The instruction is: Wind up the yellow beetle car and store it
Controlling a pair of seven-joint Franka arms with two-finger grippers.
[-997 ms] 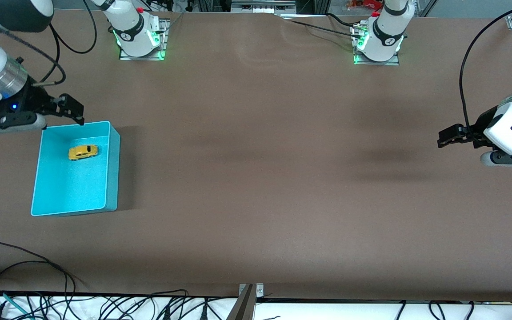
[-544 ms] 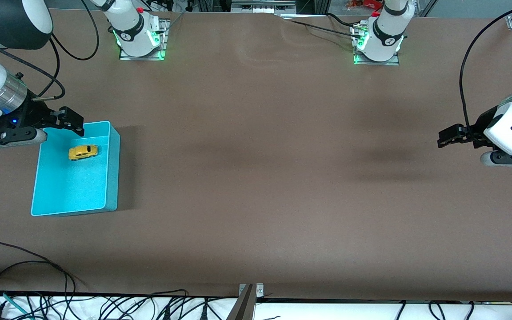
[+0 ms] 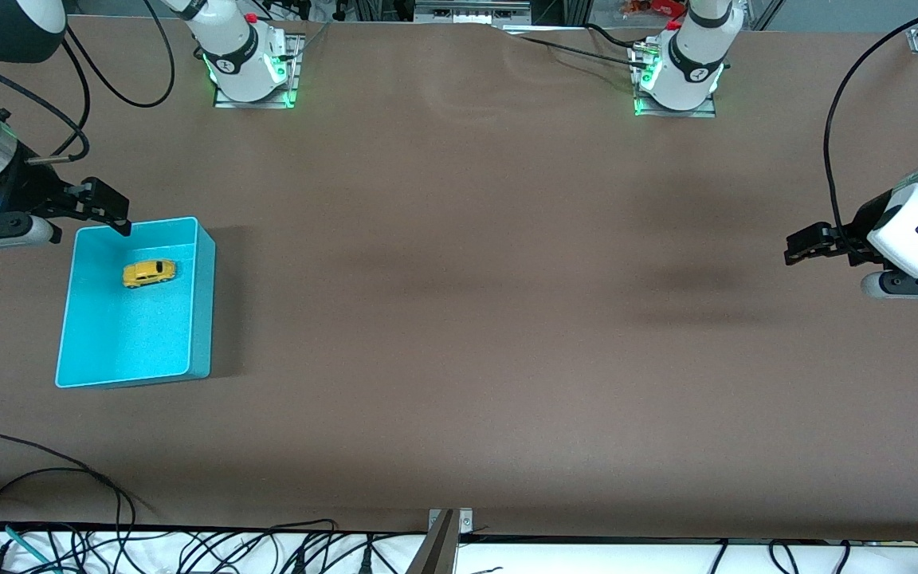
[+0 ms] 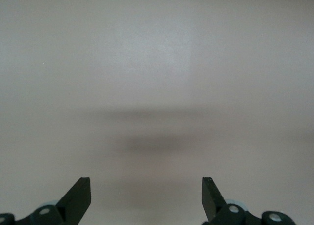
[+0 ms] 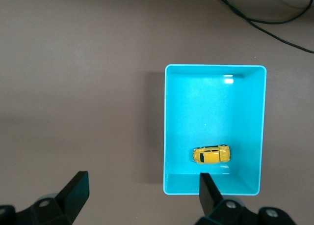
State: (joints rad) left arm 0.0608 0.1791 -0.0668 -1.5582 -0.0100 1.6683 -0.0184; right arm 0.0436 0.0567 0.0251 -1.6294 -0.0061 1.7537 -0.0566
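1. Since the earlier frames the right gripper (image 3: pixel 112 214) has moved away from over the turquoise bin (image 3: pixel 202 303), toward the right arm's end of the table; it now hangs over the bin's corner that is farthest from the front camera.
2. The yellow beetle car (image 3: pixel 149 273) has not moved: it rests on its wheels inside the turquoise bin, in the half of the bin farther from the front camera, and nothing touches it.
3. The right gripper's fingers (image 5: pixel 76 190) stand wide apart and hold nothing. In the right wrist view, the bin (image 5: pixel 214 69) and the car (image 5: pixel 211 154) in it lie below the gripper, with one finger over the bin's rim and the other over the bare table (image 5: pixel 78 87).
4. The left gripper (image 3: pixel 795 243) has stayed where it was. It waits well apart from the bin, over the table (image 3: pixel 467 319) near the left arm's end.
5. The left gripper's fingers (image 4: pixel 78 198) are also fully apart and empty; between them in the left wrist view only the brown table surface (image 4: pixel 157 63) is seen.
6. Neither gripper touches the car or the bin.
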